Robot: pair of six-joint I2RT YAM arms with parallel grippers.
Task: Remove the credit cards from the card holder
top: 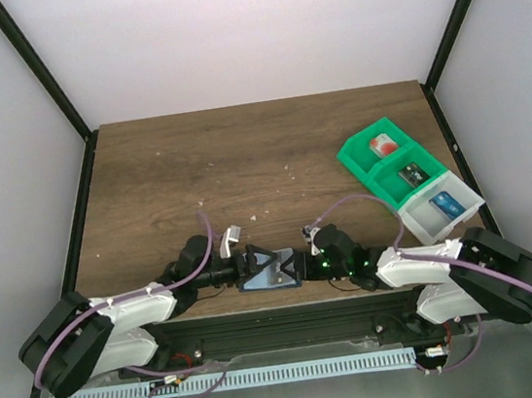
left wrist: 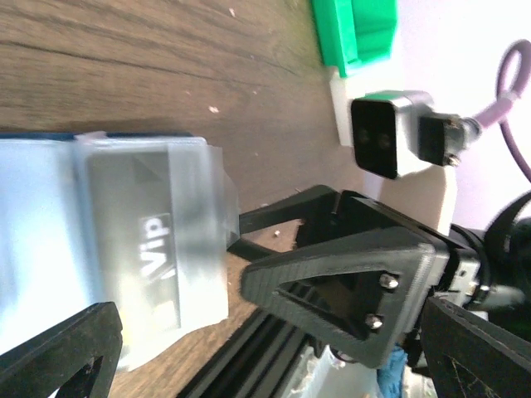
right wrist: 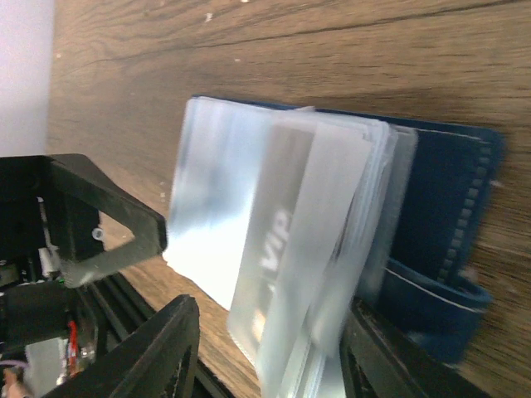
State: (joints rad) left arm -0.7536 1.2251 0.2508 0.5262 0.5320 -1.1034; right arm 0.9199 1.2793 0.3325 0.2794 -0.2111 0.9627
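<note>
**Wallet lying between the two pincers, one card showing**

We are viewing the wallet [right wrist: 448, 191] lying opened on the table [top: 242, 163], directly between the left pincer [top: 246, 268] and the right pincer [top: 299, 265]. The left pincer is standing with its fingers spread wide and is gripping nothing. The right pincer is straddling the clear sleeves [right wrist: 241, 191], but we cannot tell whether it is pinching them or merely flanking them.

We are judging the grey card [left wrist: 149, 240] inside the sleeves to be light, stiff and slick, and the sleeves to be floppy. The card edge nearest the right pincer is looking like the best place to pinch, with the other pincer pinning the wallet.

Blur is smearing the sleeve stack, so we are unable to count cards. Well apart from the right pincer, bins [top: 349, 160] are holding small coloured pieces [top: 384, 145], too small to identify.
</note>
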